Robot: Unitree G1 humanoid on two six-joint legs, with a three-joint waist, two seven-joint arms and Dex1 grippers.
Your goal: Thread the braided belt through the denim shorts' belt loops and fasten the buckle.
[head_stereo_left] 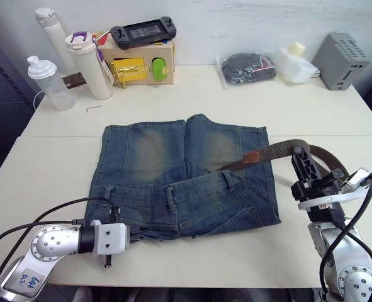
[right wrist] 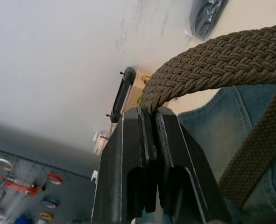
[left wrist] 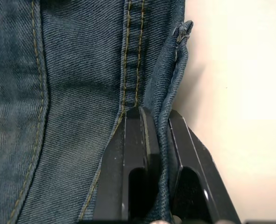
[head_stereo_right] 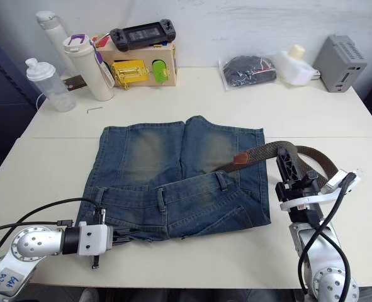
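While one braided belt (head_stereo_left: 280,151) fills right jaws, left jaws pinch one denim shorts (head_stereo_left: 173,170).

Left gripper (left wrist: 154,135) and right gripper (right wrist: 149,122), jaws clamped.

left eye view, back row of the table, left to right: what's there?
Clear bottle → white tumbler → wooden latch box with a game console on top → dark bagged bundle → white container → grey box.

A: Any writing to read?
B: Only blue handwriting on a white label (head_stereo_left: 26,280) on the left arm, at seven o'clock in the head views. I can't make it out.
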